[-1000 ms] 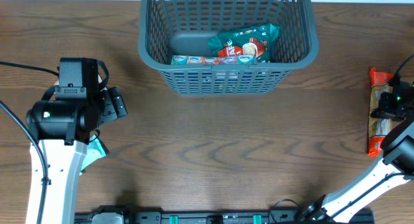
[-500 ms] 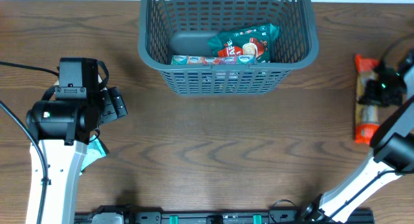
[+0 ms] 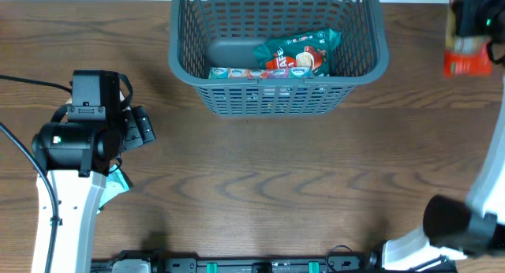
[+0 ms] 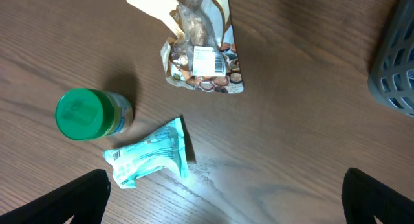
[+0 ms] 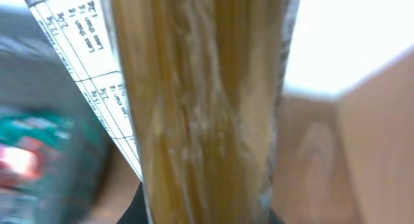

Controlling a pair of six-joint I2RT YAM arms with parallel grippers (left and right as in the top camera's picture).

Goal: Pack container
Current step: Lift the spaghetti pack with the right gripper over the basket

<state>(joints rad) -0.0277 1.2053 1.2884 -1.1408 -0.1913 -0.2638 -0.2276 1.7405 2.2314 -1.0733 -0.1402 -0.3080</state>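
The container point(image 3: 278, 90), a dark grey lattice basket, stands at the back middle of the table; one corner of it point(image 4: 396, 68) shows in the left wrist view. Inside lie a teal and red packet point(image 3: 298, 50) and a flat multicoloured packet point(image 3: 259, 72). My right gripper point(image 3: 473, 19) is lifted and blurred at the back right, just right of the basket, shut on a long pasta packet with a red end point(image 3: 465, 61). That pasta packet point(image 5: 200, 107) fills the right wrist view. My left gripper point(image 4: 226, 201) hangs open at the left, holding nothing.
Under the left arm lie a crumpled teal packet point(image 4: 150, 154), a jar with a green lid point(image 4: 81, 114) and a clear bag of brown snacks point(image 4: 200, 52). A bit of the teal packet point(image 3: 118, 183) peeks out in the overhead view.
My right gripper has lifted the pasta packet off the table at the right edge and carried it up and toward the back right, near the basket. The left arm has not moved.
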